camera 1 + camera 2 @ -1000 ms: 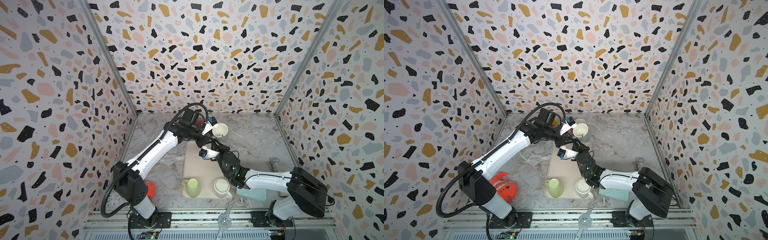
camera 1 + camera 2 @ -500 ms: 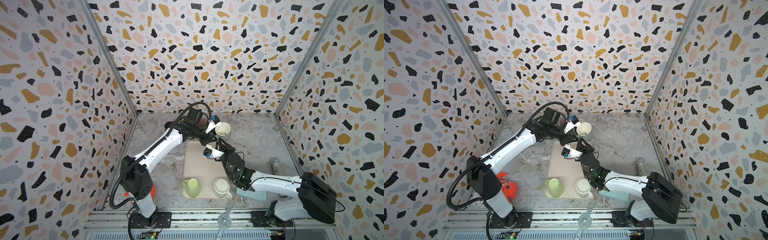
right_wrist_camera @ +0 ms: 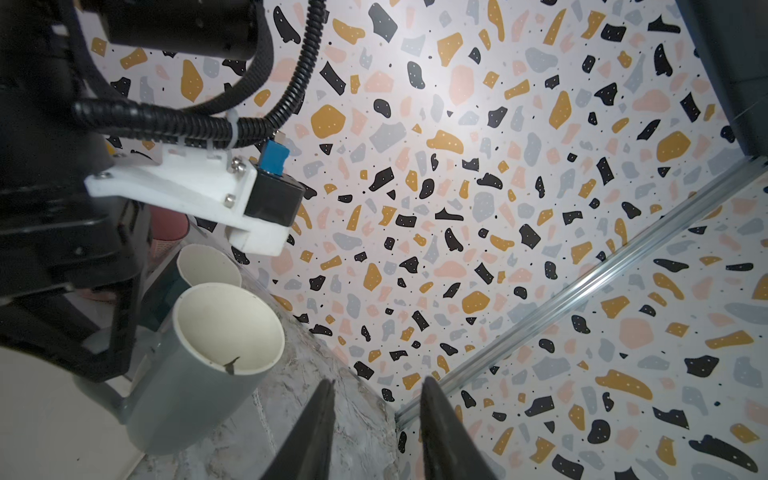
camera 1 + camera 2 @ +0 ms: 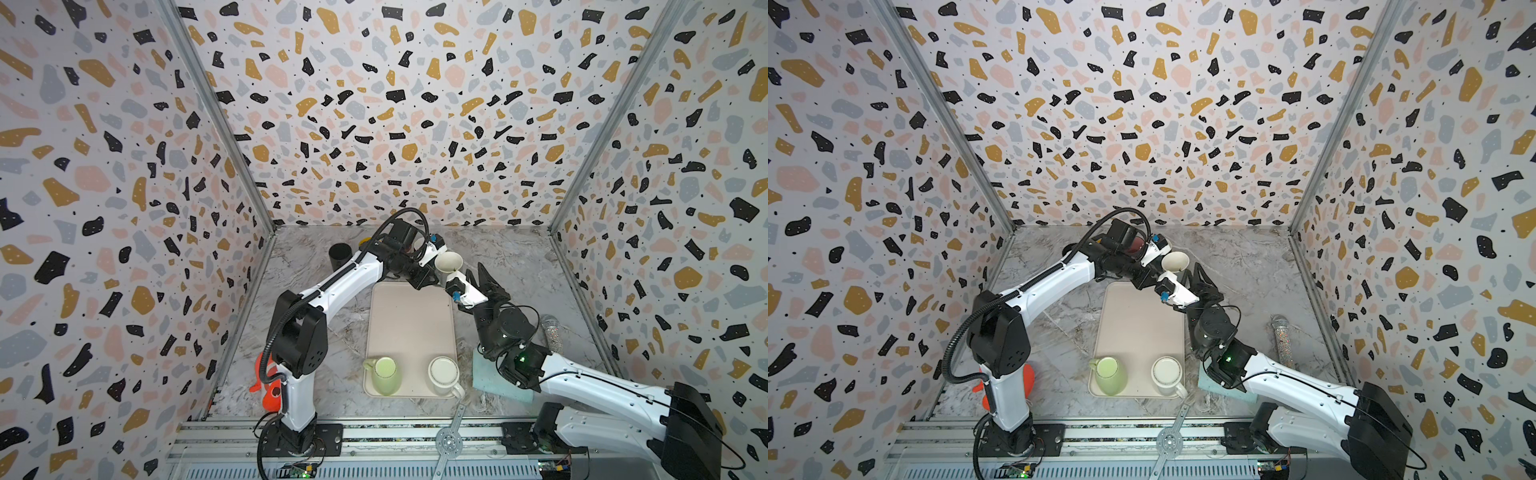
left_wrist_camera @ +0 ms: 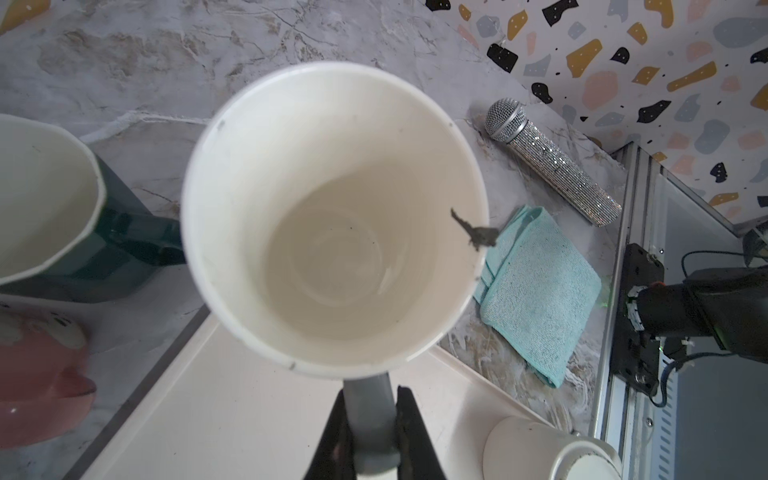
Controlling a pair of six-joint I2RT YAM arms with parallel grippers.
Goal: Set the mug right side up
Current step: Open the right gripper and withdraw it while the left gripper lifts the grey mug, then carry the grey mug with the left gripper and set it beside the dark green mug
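Left wrist view: grips grey mug [image 5: 332,216] by its handle with left gripper [image 5: 371,419], fingers clamped. Right wrist view: holds right gripper [image 3: 376,386] fingers apart, empty, near the mug.

Boxed in on three sides by terrazzo-print walls [image 4: 374,104]: white ground, flecks of black, ochre, pink, grey. Joined at both back corners by bare aluminium posts [image 4: 222,124]. Floored in grey marble-look sheet [image 4: 511,257] with pale veining, scuffed near the front. Edged along the near side by slotted aluminium rail [image 4: 374,434]. Lit evenly, soft shadows only; brighter patch [image 3: 457,83] on the wall in the right wrist view.
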